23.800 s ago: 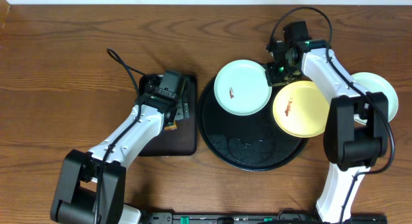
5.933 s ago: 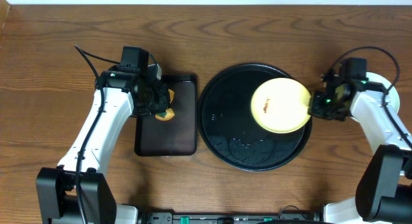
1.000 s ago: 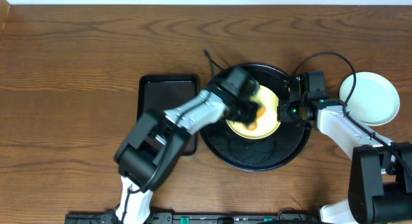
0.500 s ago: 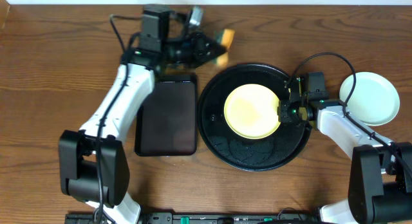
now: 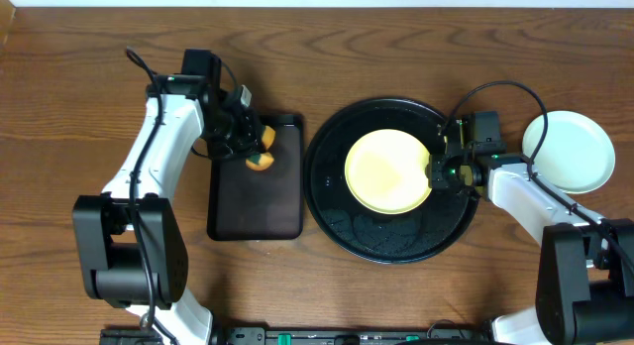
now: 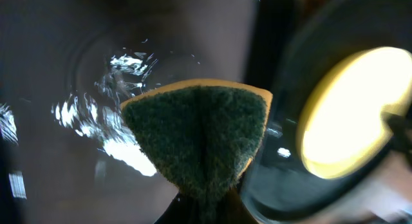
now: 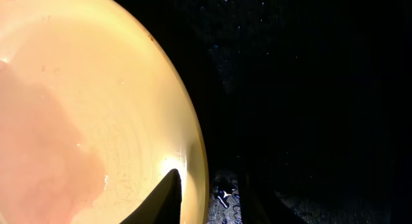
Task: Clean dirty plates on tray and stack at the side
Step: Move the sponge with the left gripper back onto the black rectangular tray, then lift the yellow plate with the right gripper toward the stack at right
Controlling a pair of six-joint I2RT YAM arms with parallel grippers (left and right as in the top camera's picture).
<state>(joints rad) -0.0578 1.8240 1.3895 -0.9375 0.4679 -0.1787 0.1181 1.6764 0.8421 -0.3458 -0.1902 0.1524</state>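
Overhead, the worktop [image 5: 99, 67] carried the round black tray [image 5: 386, 236] under the right pincer [image 5: 436, 172] and a rectangular tray [image 5: 256, 201] under the left pincer [image 5: 248, 147]. The yellow plate [image 5: 388, 172] lay in the round tray, rim between the right pincer's narrowly parted fingers; a mint plate [image 5: 568, 152] sat off the tray to the right. The left pincer clamped a sponge [image 5: 261, 160].

Prob. a robotics lab or test bench, not a real kitchen: a white-and-black left arm [image 5: 154, 172] & right arm [image 5: 525, 191] stand at the near edge of a wood-grain table [image 5: 79, 67], w/ loose cables [image 5: 495, 87] and a black rail [image 5: 327, 337] along that edge. The only kitchen stuff is a few dish items, i.e. a round black tray [image 5: 391, 248], yellow plate [image 5: 386, 172], pale plate [image 5: 570, 152], rectangular tray [image 5: 253, 201] & sponge [image 5: 261, 162].
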